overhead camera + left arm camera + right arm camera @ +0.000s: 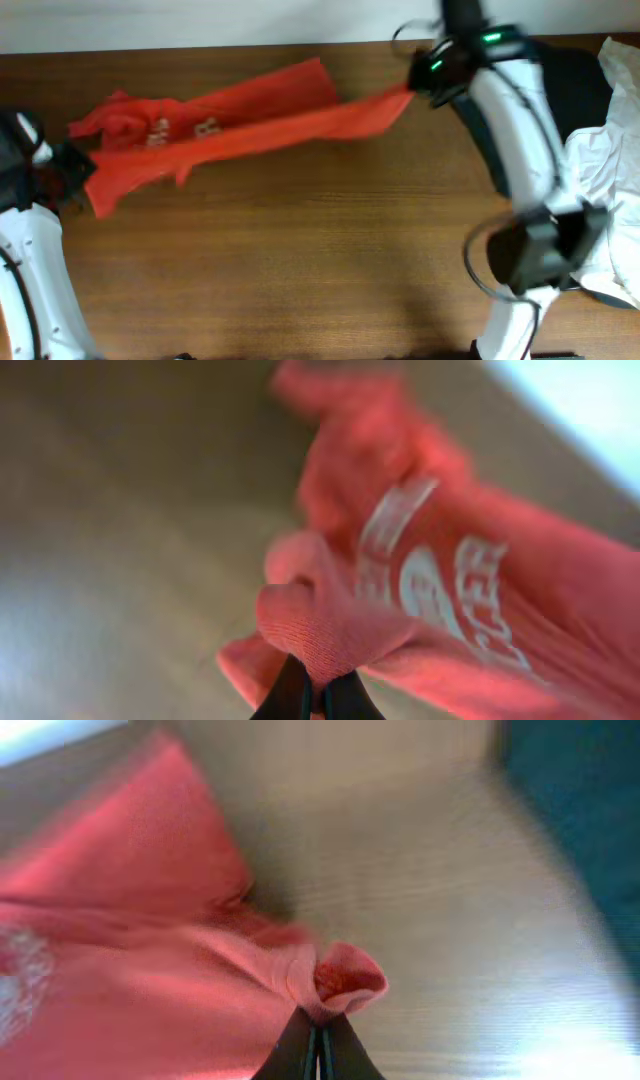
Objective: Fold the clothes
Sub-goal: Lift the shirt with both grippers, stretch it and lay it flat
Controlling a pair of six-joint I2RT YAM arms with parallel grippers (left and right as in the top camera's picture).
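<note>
The clothes, a red-orange T-shirt [240, 125] with white lettering, stretch across the back of the wooden table between both arms. My left gripper [75, 165] holds its left end; in the left wrist view the left gripper [318, 690] is shut on a bunched fold of the shirt [420, 590]. My right gripper [415, 85] pinches the right end near the table's far edge. Seen from the right wrist, the right gripper [320, 1040] is shut on a small cuff-like fold of the shirt [150, 960]. The cloth hangs taut and twisted between the two.
A pile of black garment [575, 80] and white garment [610, 170] lies at the right edge, partly under my right arm [520, 130]. Bare wooden tabletop [300, 250] fills the front half. The table's far edge [200, 48] runs just behind the shirt.
</note>
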